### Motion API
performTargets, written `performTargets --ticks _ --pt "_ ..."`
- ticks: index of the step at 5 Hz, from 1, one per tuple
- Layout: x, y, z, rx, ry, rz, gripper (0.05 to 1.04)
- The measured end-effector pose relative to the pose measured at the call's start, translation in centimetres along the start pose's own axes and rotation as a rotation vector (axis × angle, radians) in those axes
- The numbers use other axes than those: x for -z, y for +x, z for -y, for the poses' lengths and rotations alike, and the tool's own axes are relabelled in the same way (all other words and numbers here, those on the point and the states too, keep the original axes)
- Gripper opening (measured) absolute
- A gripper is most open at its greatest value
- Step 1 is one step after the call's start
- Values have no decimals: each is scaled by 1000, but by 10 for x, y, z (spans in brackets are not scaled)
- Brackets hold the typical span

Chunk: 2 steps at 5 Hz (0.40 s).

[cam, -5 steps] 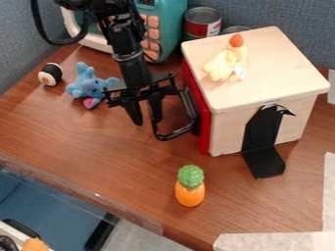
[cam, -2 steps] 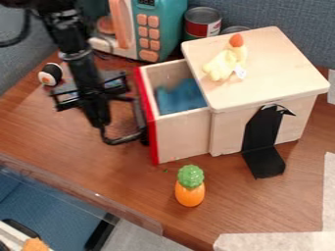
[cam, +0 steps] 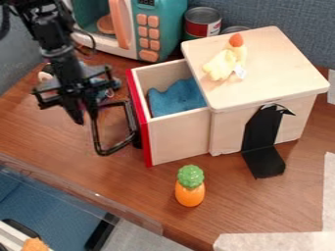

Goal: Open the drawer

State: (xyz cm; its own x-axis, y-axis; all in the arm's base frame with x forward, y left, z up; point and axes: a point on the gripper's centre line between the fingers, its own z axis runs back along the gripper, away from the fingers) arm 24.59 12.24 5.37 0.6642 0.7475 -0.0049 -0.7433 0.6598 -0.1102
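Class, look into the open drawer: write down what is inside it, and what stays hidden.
Blue cloth lies in the drawer. The drawer's far end is hidden under the box's top, and whatever may lie beneath the cloth is covered.

The box (cam: 278,73) stood on the counter (cam: 262,206), its drawer (cam: 177,137) out to the left with a cloth (cam: 173,100) in it. A plush toy (cam: 221,64) lay on the box. Behind stood a toy microwave (cam: 163,29), with a can (cam: 202,22) to its right; before the drawer, a toy pineapple (cam: 190,193).
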Motion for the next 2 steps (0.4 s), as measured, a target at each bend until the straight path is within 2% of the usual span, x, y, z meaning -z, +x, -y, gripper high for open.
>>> performTargets --ticks 1,2 --pt "-25 0 13 137 -5 75 665" --pt "-44 -2 23 352 -10 126 952"
